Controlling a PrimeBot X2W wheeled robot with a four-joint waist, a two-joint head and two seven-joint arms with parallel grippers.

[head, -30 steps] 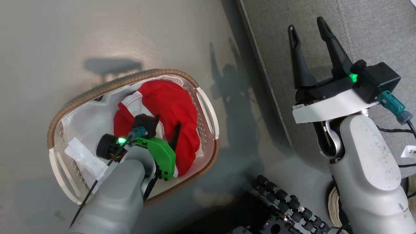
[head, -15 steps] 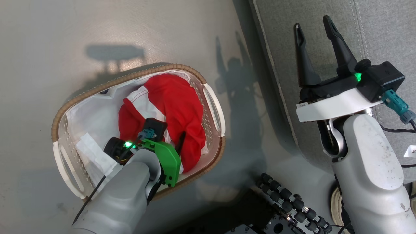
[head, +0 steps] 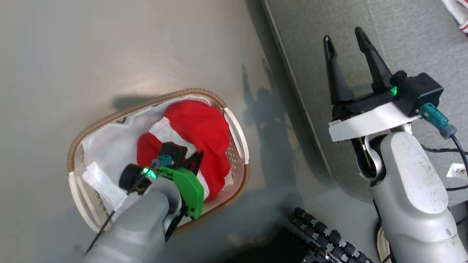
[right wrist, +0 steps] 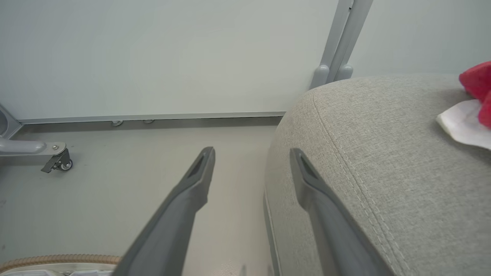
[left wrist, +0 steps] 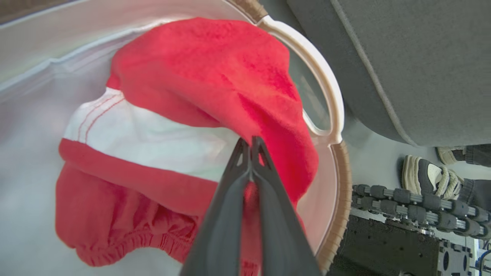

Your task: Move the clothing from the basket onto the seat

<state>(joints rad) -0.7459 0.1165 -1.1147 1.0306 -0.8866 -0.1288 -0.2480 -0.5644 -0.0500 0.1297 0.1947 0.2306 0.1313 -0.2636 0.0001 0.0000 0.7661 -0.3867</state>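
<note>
The clothing [head: 199, 126] is a red garment with a white panel, bunched in the right half of the basket [head: 238, 133], which stands on the floor left of the seat [head: 402, 44]. My left gripper [head: 196, 159] reaches down into the basket. In the left wrist view its fingers [left wrist: 230, 199] are pressed together with red fabric of the clothing [left wrist: 199, 69] pinched between them, near the basket's rim [left wrist: 326, 96]. My right gripper [head: 343, 36] hangs open over the seat's left edge, nothing between its fingers [right wrist: 184, 199]. Another red and white piece [right wrist: 472, 103] lies on the seat [right wrist: 383, 172].
A white liner [head: 106, 146] covers the basket's left half. The robot's base with black rollers [head: 321, 230] sits at the lower middle. A shoe [left wrist: 425, 176] stands beside the base. A wall and a castor leg [right wrist: 57, 163] lie beyond the floor.
My left gripper has gone from open to shut on the red garment in the basket. The head camera has shifted a little. My right gripper stays open.
</note>
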